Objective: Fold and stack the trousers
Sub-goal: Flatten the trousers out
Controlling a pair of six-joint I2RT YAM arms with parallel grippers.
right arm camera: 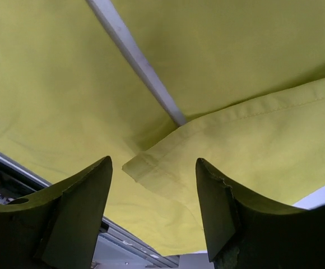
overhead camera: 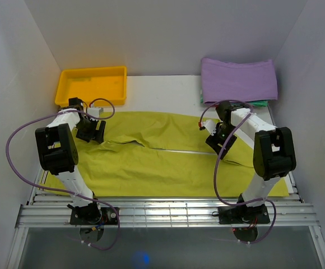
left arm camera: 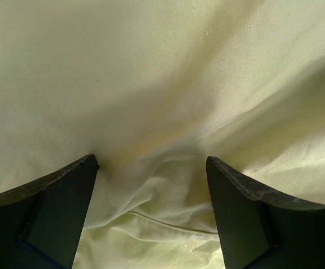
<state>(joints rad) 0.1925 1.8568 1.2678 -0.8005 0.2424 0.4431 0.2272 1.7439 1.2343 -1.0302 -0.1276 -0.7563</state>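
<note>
Spread lengthwise over the white surface (overhead camera: 162,92), nearly flat and reaching from its left edge to its right: the trousers (overhead camera: 168,171), yellow-green, with both legs pointing right and a thin white slit of surface between them. Rumpled into a few ridges toward the left end, right at the left gripper (overhead camera: 94,134). Seen from the left wrist, that left gripper (left arm camera: 151,162) down low over pale, creased cloth, released, with jaws wide apart and a soft fold with a stitched seam bulging up between the two dark fingers (left arm camera: 56,207), not pinched. Over on the right, the right gripper (overhead camera: 216,143) poised at the end of the farther leg. Seen from the right wrist, the right gripper (right arm camera: 152,162) likewise released, with jaws apart, the hemmed corner of that leg (right arm camera: 151,165) in the gap between the fingers (right arm camera: 78,207), neither of them closed on it; beneath the corner, the nearer leg, and beyond that the metal rails at the near edge. At the far left of the surface, a yellow tray (overhead camera: 89,70); at the far right, a folded purple cloth (overhead camera: 238,78), apart from the trousers.
</note>
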